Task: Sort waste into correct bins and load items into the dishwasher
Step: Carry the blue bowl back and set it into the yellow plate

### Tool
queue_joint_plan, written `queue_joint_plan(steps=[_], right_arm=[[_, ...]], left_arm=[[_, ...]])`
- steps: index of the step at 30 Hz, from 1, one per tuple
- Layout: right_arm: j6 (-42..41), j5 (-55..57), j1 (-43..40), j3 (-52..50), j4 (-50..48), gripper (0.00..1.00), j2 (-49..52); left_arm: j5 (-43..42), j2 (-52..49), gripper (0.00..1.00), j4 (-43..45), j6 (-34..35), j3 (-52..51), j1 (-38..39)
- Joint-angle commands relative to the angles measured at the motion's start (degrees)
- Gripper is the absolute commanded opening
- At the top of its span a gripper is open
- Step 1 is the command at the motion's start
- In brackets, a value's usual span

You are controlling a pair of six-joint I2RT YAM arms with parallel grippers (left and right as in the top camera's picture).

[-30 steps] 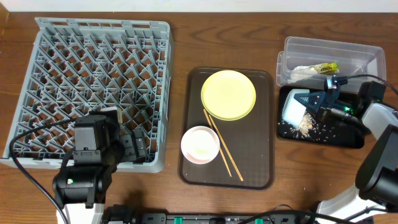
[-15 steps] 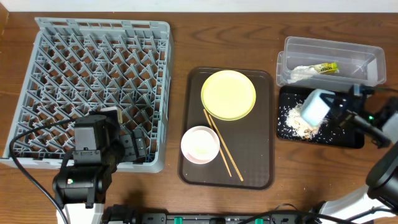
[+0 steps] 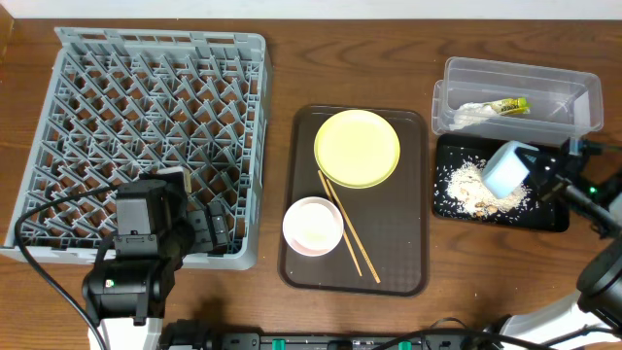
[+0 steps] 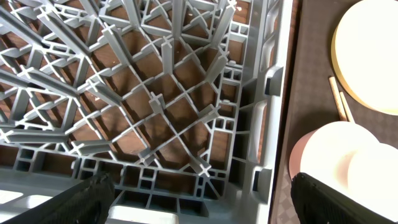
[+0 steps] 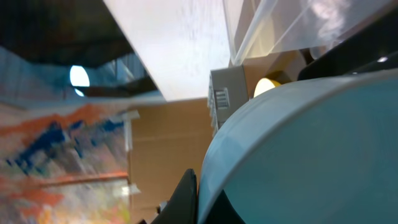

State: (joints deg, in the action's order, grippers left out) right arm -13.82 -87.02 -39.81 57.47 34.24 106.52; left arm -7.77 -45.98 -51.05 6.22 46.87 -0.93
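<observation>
Waste sorting looks nearly done; dishwasher loading not yet begun.

Right end effector (image 3: 533, 173) is clamped on the rim of the light blue bowl (image 3: 507, 169). The bowl is tipped on its side just above the glossy black tray (image 3: 546, 218). Directly beneath and to the left of this end effector, rice-like crumbs (image 3: 471, 185) lie heaped and scattered on that tray. Beyond it is the clear tub (image 3: 583, 86), holding the green-and-yellow wrapper (image 3: 512, 104) and the white scrap (image 3: 472, 115).

Left end effector (image 3: 206, 231) has its jaws spread wide and empty, hanging over the near right corner of the grey dish rack (image 3: 146, 97). No dish sits among the pegs. To its right is the brown serving tray (image 3: 403, 255), carrying the yellow plate (image 3: 357, 148), white-pinkish bowl (image 3: 312, 226) and chopsticks (image 3: 348, 226). Small cup not in view.

Left to do, by my judgement: rack the blue bowl, plate, second bowl and chopsticks.

Blue bowl: smooth and pale, its curved wall filling the right wrist view. Cannot tell whether any crumbs cling inside
</observation>
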Motion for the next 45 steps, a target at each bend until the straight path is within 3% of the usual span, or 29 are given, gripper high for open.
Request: queue_joint_plan(steps=[1, 17, 25, 31, 45], right_arm=[[6.0, -2.4, 3.8, -0.2, -0.4, 0.01, 0.2], [9.2, -1.1, 13.8, -0.1, -0.7, 0.01, -2.1], [8.3, 26.5, 20.8, 2.5, 3.6, 0.01, -13.6], [11.0, 42.1, 31.8, 3.5, 0.6, 0.01, -21.7], [13.9, 75.6, 64.0, 3.5, -11.9, 0.01, -15.3]], left_arm=[[-0.5, 0.0, 0.92, -0.2, 0.5, 1.0, -0.1], [-0.5, 0.0, 0.92, -0.1, 0.5, 1.0, -0.1], [-0.5, 0.0, 0.92, -0.1, 0.5, 1.0, -0.1], [-0.5, 0.0, 0.92, -0.1, 0.5, 1.0, -0.1], [-0.5, 0.0, 0.92, -0.1, 0.5, 1.0, -0.1]])
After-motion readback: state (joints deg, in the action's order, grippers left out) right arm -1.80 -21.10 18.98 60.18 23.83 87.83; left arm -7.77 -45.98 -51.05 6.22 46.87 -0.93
